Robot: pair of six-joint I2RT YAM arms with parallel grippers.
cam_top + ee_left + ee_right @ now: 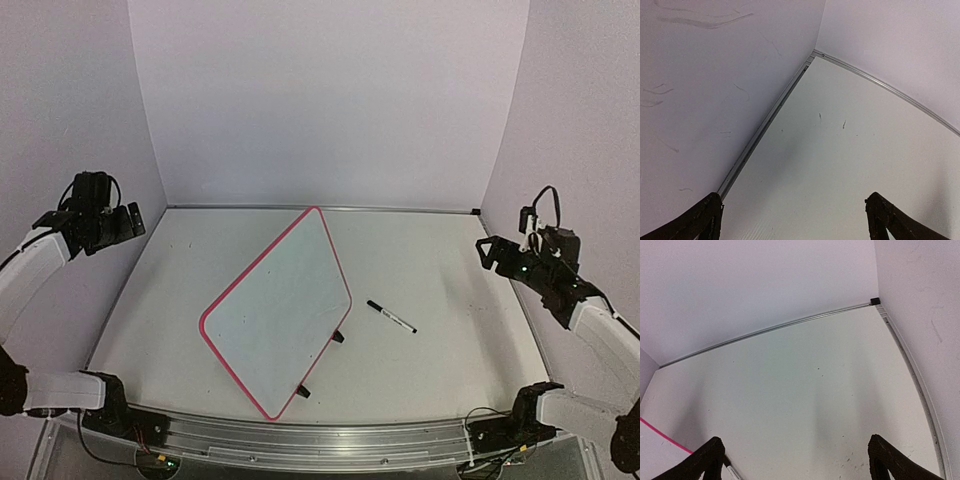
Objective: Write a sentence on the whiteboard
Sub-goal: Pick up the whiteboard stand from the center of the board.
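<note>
Flat on the white table, slightly left of centre and turned diagonally: large rounded-corner white whiteboard with thin pink-red frame. Two small black clip feet along its right-hand edge. Near that edge, not touching: slim black-and-white marker, lying loose on the table. Left claw up near left wall, spread wide, gripping nothing. Right claw up at right side, likewise spread wide, nothing between fingers.

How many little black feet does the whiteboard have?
2. The far foot sits at the whiteboard edge facing the marker; the near foot is by its nearest corner. Others could hide underneath.
</note>
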